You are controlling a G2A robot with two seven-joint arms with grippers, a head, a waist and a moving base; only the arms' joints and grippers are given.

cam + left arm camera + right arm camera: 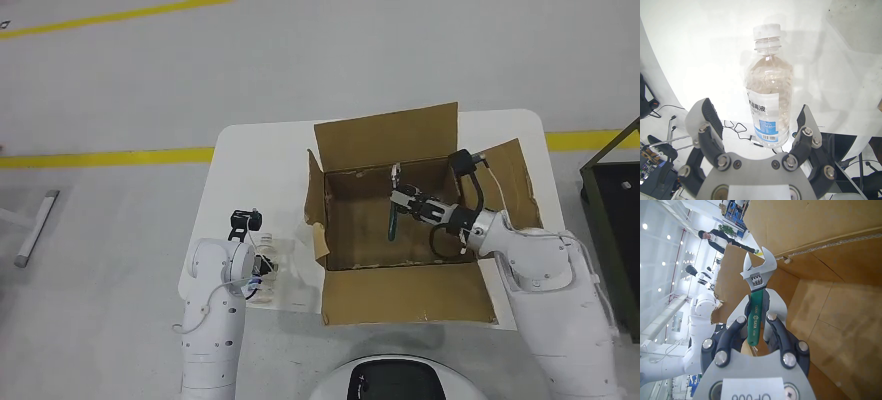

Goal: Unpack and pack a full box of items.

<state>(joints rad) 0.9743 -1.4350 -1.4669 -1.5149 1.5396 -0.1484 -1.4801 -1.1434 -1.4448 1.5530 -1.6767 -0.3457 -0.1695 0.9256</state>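
Now | right claw [758, 300] grips green-handled steel wrench [757, 277] | corrugated cardboard box [831, 256]

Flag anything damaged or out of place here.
The cardboard box has a ragged, torn edge at the corner nearest the bottle. The wrench in the right gripper looks intact. Nothing else stands out.

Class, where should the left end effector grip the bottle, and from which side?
Grip the bottle across its labelled body, coming from the base end. The body is straight-sided there, the neck tapers, and the open left end effector straddles the label.
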